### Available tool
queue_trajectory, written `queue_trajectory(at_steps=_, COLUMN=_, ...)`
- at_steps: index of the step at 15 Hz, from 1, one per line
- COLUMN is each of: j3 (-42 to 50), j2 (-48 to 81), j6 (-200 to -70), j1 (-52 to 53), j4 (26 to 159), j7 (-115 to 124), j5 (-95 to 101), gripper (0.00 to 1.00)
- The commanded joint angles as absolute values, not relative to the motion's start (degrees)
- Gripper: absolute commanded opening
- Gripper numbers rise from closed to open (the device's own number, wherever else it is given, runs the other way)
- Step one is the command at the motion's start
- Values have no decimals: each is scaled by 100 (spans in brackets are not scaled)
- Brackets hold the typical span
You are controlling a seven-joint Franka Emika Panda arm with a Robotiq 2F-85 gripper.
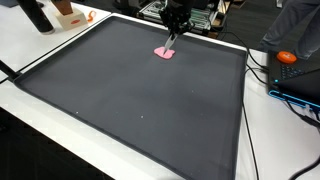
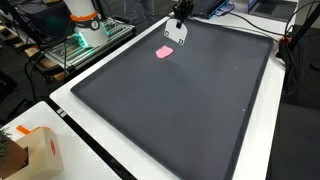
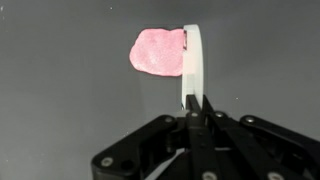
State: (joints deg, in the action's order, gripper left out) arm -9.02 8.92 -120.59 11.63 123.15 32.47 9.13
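A flat pink blob [image 1: 165, 52] lies on the large black mat [image 1: 120, 90] near its far edge; in an exterior view the pink blob [image 2: 165, 51] sits just in front of the arm. My gripper [image 3: 192, 102] is shut on a thin white flat piece [image 3: 193, 60], seen edge-on in the wrist view. The piece's far end reaches the right side of the pink blob [image 3: 158, 52]; whether they touch is unclear. In the exterior views the gripper [image 1: 174, 30] hangs right over the blob, and the white piece [image 2: 175, 32] points down from the gripper [image 2: 181, 12] towards the mat.
The mat [image 2: 190, 100] lies on a white table [image 1: 40, 45]. A cardboard box [image 2: 35, 152] stands at a table corner. Cables and an orange object [image 1: 287, 58] lie beside the mat. Equipment racks [image 2: 85, 40] stand behind the table.
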Motion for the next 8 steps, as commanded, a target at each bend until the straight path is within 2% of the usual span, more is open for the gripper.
queue_trajectory(at_steps=1, j3=-698, j2=485, j6=-12455, j1=859, j4=12741, j7=2541, j5=292, gripper=1)
queue_trajectory(at_steps=8, j3=-245, j2=65, j6=-12991, j1=230, j4=13385, j7=1065, j5=-790, gripper=1)
